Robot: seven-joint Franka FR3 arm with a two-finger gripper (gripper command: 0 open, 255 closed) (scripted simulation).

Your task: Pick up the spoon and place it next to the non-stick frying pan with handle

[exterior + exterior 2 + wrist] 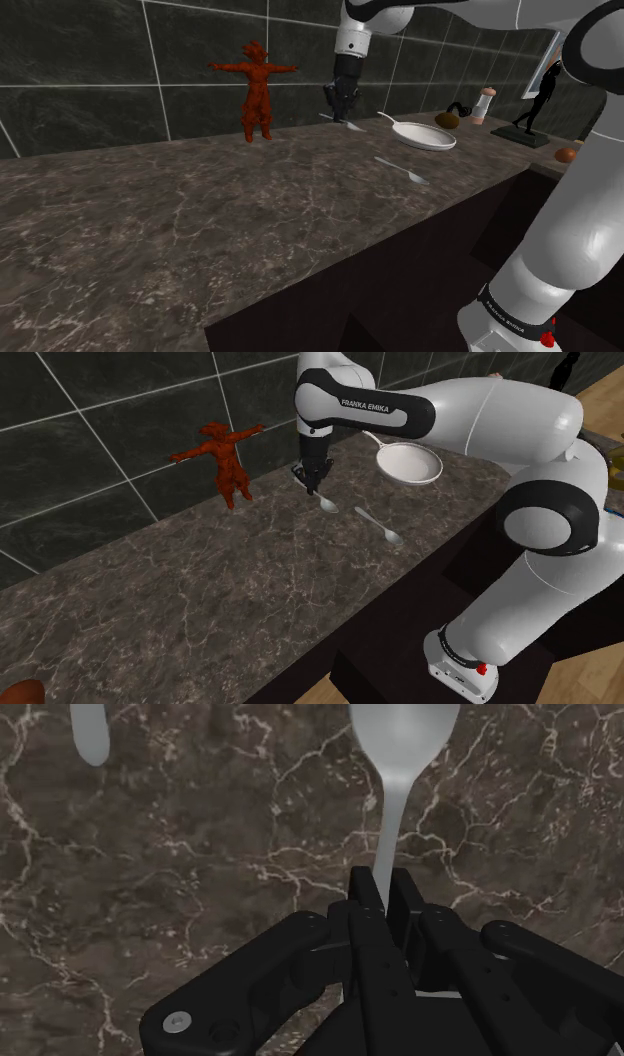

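**Shoulder view:** The all-black two-finger end effector (345,108) hangs over the back of the dark, white-veined stone counter (200,220). It is toward this view's right of the red figurine with outstretched arms (255,90). A slim pale grey spoon (352,126) juts out beneath it. The shallow white round frying pan (425,137), with its thin handle, sits further to this view's right, near the spoon but apart from it. A second pale grey spoon (402,171) lies flat nearer the counter's front edge.

**Second exterior view:** The end effector (314,480) points straight down. The spoon (327,504) has its bowl lowest, close to the counter; whether it touches cannot be told. The frying pan (410,465) lies up and to this view's right, and the second pale grey spoon (381,526) lies well in front of it.

**Wrist view:** The 2 fingers of the end effector (385,889) are clamped on the spoon (403,744) by its narrow handle, with the bowl beyond the fingertips.

The step in hand appears to be the carry to the pan. The grip is on a thin handle, so the spoon may pivot, and a slow move after a clear lift would suit. A good target is bare counter just beside the pan's rim, clear of its handle and of the other spoon. The spoon should come low before the fingers part.
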